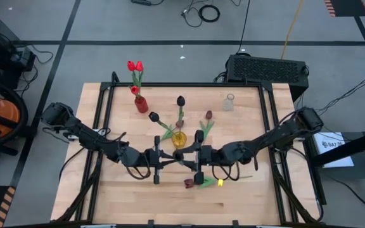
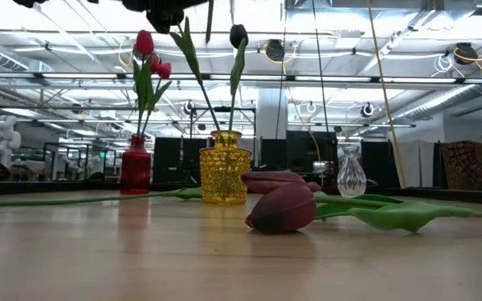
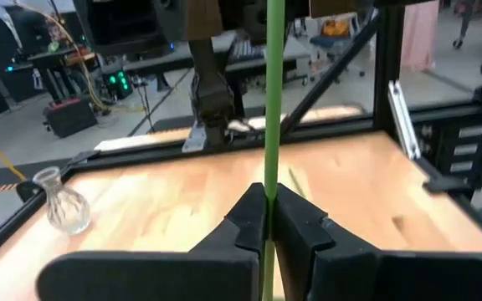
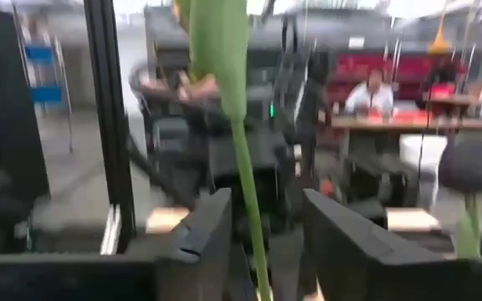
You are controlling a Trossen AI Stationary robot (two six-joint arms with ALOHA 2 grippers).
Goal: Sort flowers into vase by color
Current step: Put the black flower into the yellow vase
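My left gripper (image 1: 170,156) (image 3: 266,209) is shut on a thin green tulip stem (image 3: 270,125) over the table's middle, just near of the yellow vase (image 1: 179,139). My right gripper (image 1: 189,156) (image 4: 262,217) faces it, open, with a finger on either side of the same stem (image 4: 245,167) and apart from it. A broad leaf (image 4: 216,50) shows above. The maroon head (image 1: 208,115) seems to be this flower's. The yellow vase (image 2: 224,167) holds two black tulips (image 1: 180,100) (image 1: 154,116). The red vase (image 1: 141,103) holds red tulips (image 1: 135,66). Maroon tulips (image 1: 190,183) (image 2: 281,207) lie flat on the table. My left gripper pinches the bare green stem (image 3: 268,180) between its two fingers, which lie across it. The stem runs straight on past the fingers and out of the wrist view. Its lower end (image 2: 210,21) hangs clear above the yellow vase.
An empty clear glass vase (image 1: 229,102) (image 2: 351,174) stands toward the far right. A dark metal frame (image 1: 109,95) rails in the table's sides. A long stem (image 2: 82,199) lies flat on the table. A seated person (image 4: 375,92) shows in the room beyond.
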